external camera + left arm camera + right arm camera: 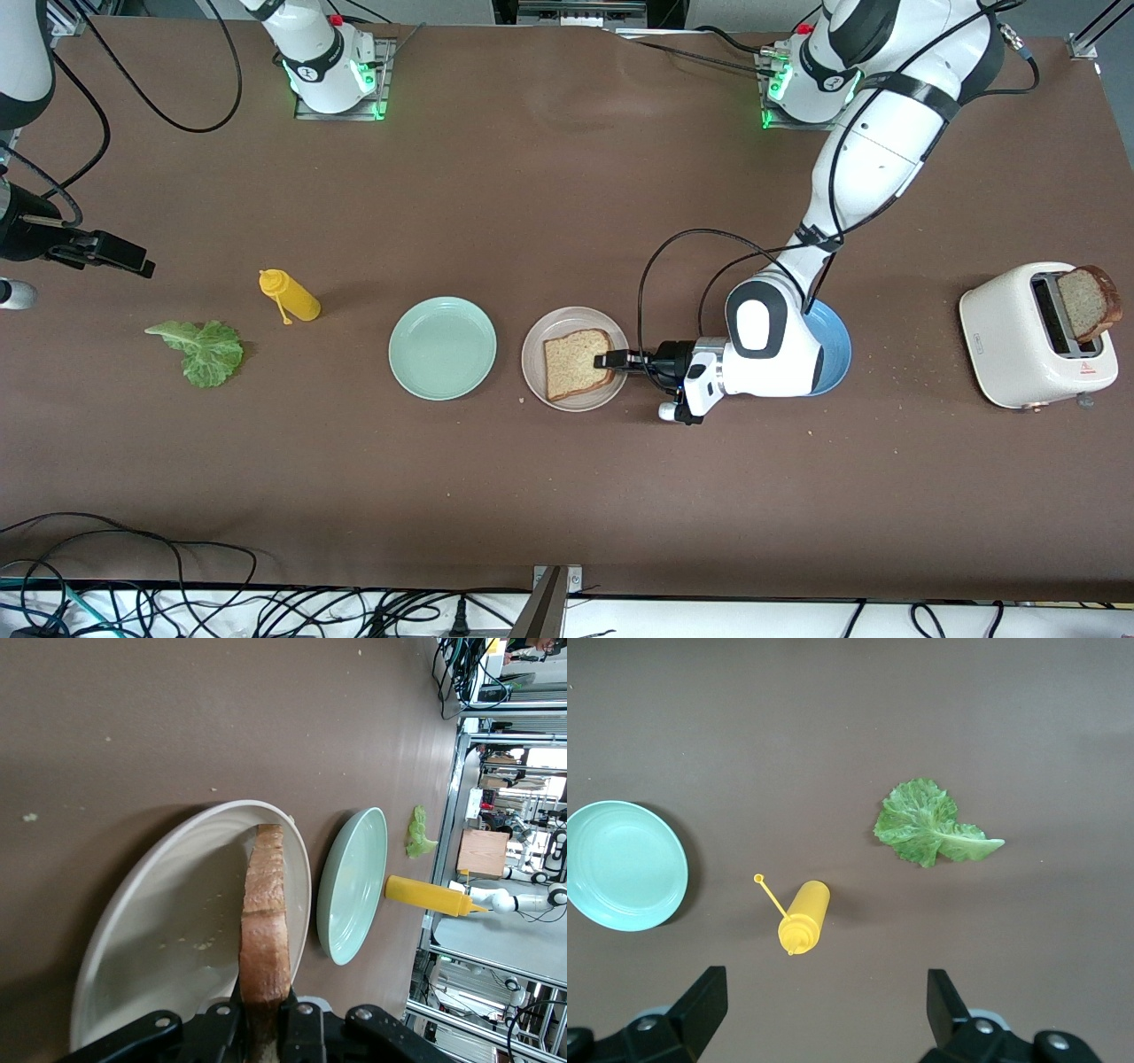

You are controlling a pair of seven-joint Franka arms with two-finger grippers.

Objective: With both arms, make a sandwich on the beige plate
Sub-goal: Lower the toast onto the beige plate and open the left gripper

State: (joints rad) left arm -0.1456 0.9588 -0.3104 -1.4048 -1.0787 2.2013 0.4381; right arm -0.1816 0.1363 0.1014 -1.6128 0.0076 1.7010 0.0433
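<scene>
Left gripper (609, 361) clenched on bread slice (578, 362) over beige plate (533, 353), right gripper (824, 1005) released, waiting above the table.

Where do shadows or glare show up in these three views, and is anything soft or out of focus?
Front view: even overhead light, a pale sheen on the table, short soft shadows beside the yellow bottle and lettuce leaf. Left wrist view: the bread slice throws a dark shadow across the beige plate; the left gripper looks blurred up close. Right wrist view: sharp, with faint shadows only.
</scene>
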